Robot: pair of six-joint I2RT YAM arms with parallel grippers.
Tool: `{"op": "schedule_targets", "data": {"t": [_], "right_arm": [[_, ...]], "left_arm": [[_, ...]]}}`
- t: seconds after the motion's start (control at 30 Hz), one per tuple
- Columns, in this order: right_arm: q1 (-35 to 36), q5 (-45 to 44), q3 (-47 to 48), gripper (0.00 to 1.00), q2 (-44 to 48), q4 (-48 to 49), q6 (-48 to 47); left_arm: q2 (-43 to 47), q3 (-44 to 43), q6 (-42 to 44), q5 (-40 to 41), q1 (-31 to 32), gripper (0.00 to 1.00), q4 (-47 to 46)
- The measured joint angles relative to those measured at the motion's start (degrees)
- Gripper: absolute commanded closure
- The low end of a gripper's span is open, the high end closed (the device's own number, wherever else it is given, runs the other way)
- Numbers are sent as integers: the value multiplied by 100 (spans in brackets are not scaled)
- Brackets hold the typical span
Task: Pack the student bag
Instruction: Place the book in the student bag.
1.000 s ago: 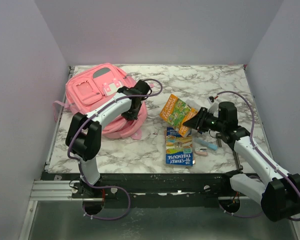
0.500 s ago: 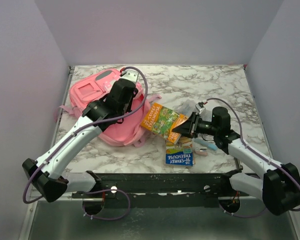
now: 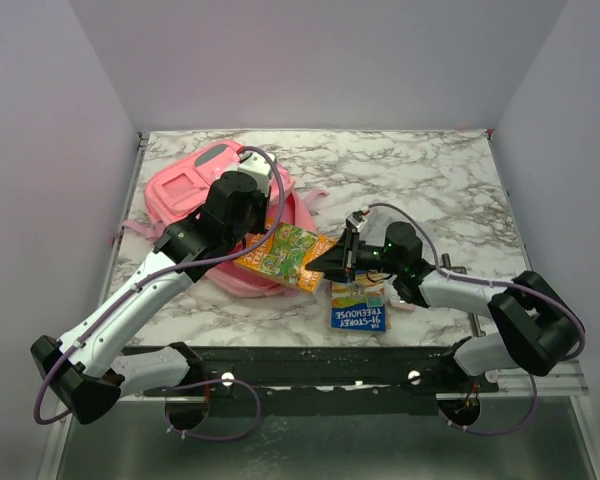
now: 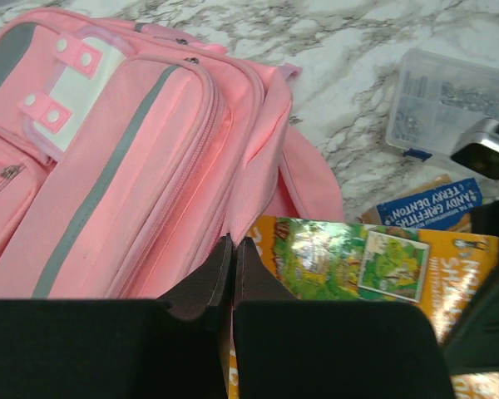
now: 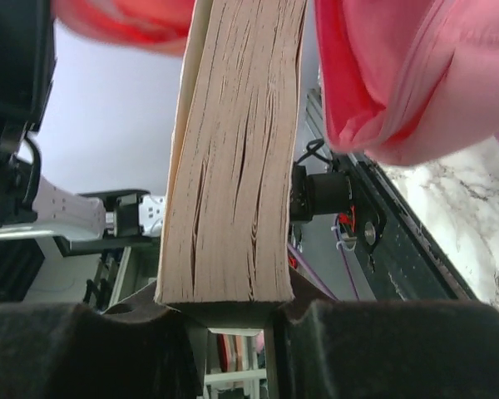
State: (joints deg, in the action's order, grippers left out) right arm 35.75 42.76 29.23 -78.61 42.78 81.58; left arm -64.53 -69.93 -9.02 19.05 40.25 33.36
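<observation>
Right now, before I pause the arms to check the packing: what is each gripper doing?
Left gripper: closed at the edge of the student bag; whether it pinches fabric cannot be told.
Right gripper: closed on the orange book.

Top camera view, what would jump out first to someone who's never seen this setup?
The pink student bag slumps at the far left of the marble table, its edge pinched by the left hand. Beside it, the right hand holds a bright orange book pointed at the bag. A blue book lies flat near the front edge.
</observation>
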Motion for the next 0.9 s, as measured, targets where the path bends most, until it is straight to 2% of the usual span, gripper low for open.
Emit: {"op": "schedule_targets", "data": {"t": [0.27,0.53,0.63,0.9], "right_arm": [[83,-734,575,100,-1375,562,363],[358,-1628,2168,99,-2680,525,481],[435,-1836,2468,99,-3126,575,629],[625,-2328,3178,99,-3757,90,446]], "left_arm": [[0,2,-39,-931,13,100,-118],[20,15,-28,-1895,11,100,-245],[96,76,20,-2151,-2,100,-326],[374,337,-109,-3161,-520,100,-599]]}}
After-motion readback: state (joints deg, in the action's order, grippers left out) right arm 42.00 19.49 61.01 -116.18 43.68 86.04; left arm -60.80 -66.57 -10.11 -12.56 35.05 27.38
